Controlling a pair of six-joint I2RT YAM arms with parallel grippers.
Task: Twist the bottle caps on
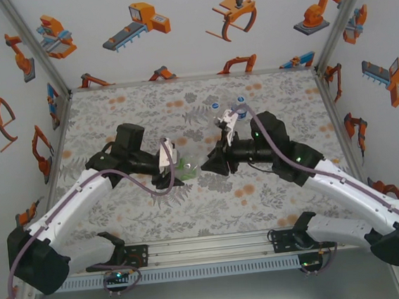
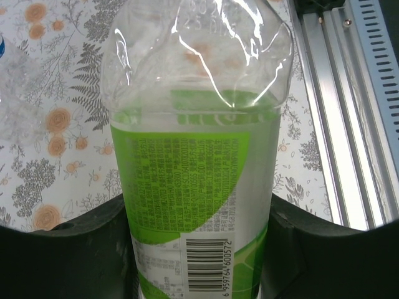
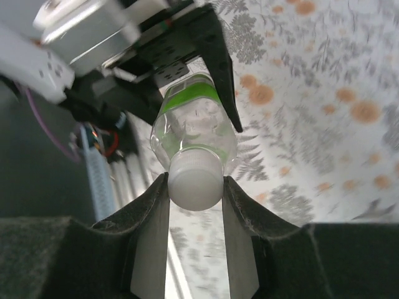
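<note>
Top external: green-labelled bottle (image 1: 186, 168) is held near table (image 1: 121, 220) centre, clamped round its label by left gripper (image 1: 176, 169) fingers. White cap (image 3: 194, 180) on its neck is pinched between right gripper (image 3: 195, 193) fingers. Two other bottles (image 1: 215, 108) are stood far, right of centre.

The green bottle (image 1: 186, 168) is at mid-worktop with its neck pointing right. It is clear plastic with a dented wall, a green label and a barcode. The left claw (image 2: 199, 243) clamps its body. A white cap (image 3: 194, 174) sits on the neck, pinched between the right claw (image 3: 196, 187) fingers. Two other bottles (image 1: 215, 108) (image 1: 240, 104), marked with blue, sit close together towards the far edge, right of middle.
</note>
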